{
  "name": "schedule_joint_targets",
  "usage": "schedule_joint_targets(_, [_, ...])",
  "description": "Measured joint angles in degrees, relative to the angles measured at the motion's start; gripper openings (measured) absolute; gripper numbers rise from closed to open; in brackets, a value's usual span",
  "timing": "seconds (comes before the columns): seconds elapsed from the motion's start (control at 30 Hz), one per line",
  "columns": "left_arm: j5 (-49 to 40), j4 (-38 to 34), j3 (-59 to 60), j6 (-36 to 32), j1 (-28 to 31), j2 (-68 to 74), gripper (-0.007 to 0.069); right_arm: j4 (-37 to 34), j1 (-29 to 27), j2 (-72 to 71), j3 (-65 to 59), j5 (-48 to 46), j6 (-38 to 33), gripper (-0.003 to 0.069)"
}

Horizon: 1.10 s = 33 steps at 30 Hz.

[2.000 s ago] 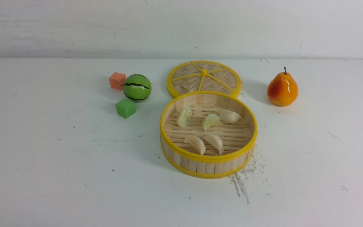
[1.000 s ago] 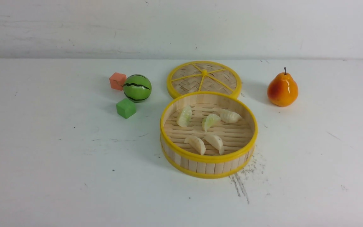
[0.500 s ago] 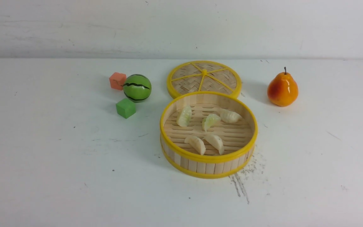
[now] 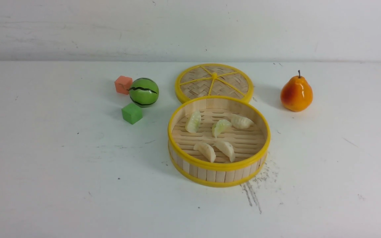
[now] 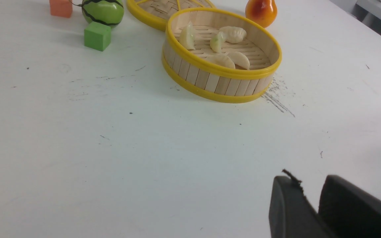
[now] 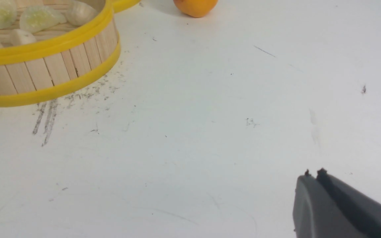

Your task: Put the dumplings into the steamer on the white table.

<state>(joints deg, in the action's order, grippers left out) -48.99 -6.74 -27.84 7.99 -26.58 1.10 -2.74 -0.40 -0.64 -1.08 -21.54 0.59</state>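
All five dumplings lie inside the steamer: three sit along the far side of its slatted floor and two nearer the front wall, each apart from the others or just touching its neighbour. The steamer stands on the white desk about mid-way across, with dark scratch marks just off its front right edge. Directly behind it, touching or nearly so, lies the flat woven lid with yellow spokes. Off to the left sit a green cube, a striped green ball and an orange cube close together; well to the right stands an orange pear.

Neither arm shows from the front. The left gripper hangs over bare desk well short of the steamer, its jaws a narrow gap apart with nothing between them. The right gripper hovers over bare desk to the steamer's right, jaws pressed together and holding nothing.
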Motion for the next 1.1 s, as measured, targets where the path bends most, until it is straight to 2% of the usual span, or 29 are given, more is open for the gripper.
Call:
schedule_joint_targets(0.73, [1.26, 0.49, 0.95, 0.0, 0.0, 0.0, 0.0143, 0.0, 0.0, 0.0, 0.0, 0.0, 0.11, 0.0035])
schedule_joint_targets(0.9, [19.7, 1.72, 7.7, 0.0, 0.0, 0.0, 0.0118, 0.0, 0.0, 0.0, 0.0, 0.0, 0.11, 0.0041])
schedule_joint_targets(1.07, [39.51, 5.11, 15.01, -0.6, 0.06, 0.0, -0.0015, 0.0, 0.0, 0.0, 0.0, 0.0, 0.12, 0.0042])
schedule_joint_targets(1.1, [42.0, 6.74, 16.49, -1.6, 0.48, 0.0, -0.0014, 0.0, 0.0, 0.0, 0.0, 0.0, 0.12, 0.0044])
